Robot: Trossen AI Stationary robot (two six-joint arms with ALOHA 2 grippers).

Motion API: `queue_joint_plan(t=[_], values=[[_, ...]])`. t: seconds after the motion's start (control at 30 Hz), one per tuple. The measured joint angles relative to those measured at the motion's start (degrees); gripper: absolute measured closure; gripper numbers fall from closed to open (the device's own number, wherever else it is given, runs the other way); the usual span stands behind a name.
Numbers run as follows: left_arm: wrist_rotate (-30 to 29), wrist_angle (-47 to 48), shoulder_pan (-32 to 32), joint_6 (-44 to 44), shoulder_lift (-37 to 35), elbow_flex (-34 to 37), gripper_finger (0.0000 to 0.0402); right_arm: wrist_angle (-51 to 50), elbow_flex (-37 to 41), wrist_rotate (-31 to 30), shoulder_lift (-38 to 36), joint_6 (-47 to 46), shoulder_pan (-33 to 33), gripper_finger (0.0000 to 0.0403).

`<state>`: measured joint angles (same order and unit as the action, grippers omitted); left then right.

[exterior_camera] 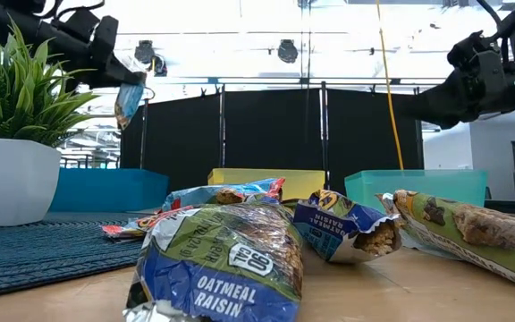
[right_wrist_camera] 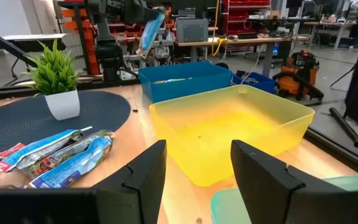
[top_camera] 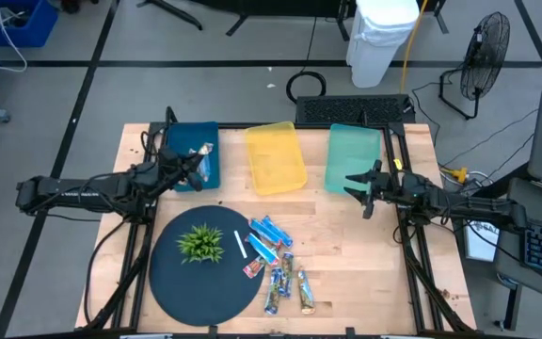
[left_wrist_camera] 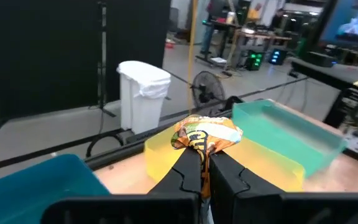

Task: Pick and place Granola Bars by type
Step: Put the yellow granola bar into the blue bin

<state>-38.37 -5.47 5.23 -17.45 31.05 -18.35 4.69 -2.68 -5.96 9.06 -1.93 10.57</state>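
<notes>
A pile of granola bars (top_camera: 276, 268) is seen at the near edge of the desk (top_camera: 346, 264), just beside the round dark mat (top_camera: 172, 278) with the small plant (top_camera: 200, 243). Farther back, one bar (top_camera: 204, 162) is pinched in the left claw (top_camera: 196, 168) above the blue bin (top_camera: 182, 141). The right claw (top_camera: 361, 188) is held spread at the green bin (top_camera: 354, 155). The yellow bin (top_camera: 276, 155) is set between them.
</notes>
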Motion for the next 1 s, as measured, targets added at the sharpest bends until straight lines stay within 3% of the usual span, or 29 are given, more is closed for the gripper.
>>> queue_joint_plan(t=[0.2, 0.4, 0.5, 0.63, 1.0], values=[[-2.08, 5.24, 2.39, -0.80, 0.09, -8.17, 0.0394, 0.24, 0.02, 0.00, 0.00, 0.00, 0.00, 0.0232], [-9.11, 29.81, 9.12, -3.54, 2.47, -23.70, 0.0394, 0.24, 0.04, 0.00, 0.00, 0.00, 0.00, 0.0232], [-7.22, 37.21, 13.59, -7.90, 4.05, -27.57, 0.0394, 0.24, 0.04, 0.02, 0.00, 0.00, 0.00, 0.0232], [0.38, 41.86, 19.16, -12.21, 7.45, -26.76, 0.0394, 0.24, 0.04, 0.02, 0.00, 0.00, 0.00, 0.0232], [7.41, 43.10, 28.98, -16.22, 23.35, -21.38, 0.0394, 0.25, 0.04, 0.02, 0.00, 0.00, 0.00, 0.0232]])
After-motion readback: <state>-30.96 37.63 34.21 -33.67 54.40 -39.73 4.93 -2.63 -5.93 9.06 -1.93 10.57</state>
